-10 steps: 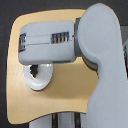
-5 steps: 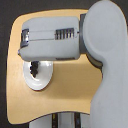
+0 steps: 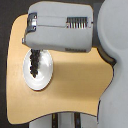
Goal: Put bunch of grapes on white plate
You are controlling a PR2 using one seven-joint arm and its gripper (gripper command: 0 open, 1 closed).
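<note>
A light wooden table with rounded corners is seen from above. Toward its edge at the exterior view's left, a white plate is set flat on the wood. The bunch of grapes is seen over the plate's centre as a long dark cluster, its upper end hidden under the arm. Whether it rests on the plate cannot be told. The gripper is covered by the large grey forearm; its grip cannot be told.
</note>
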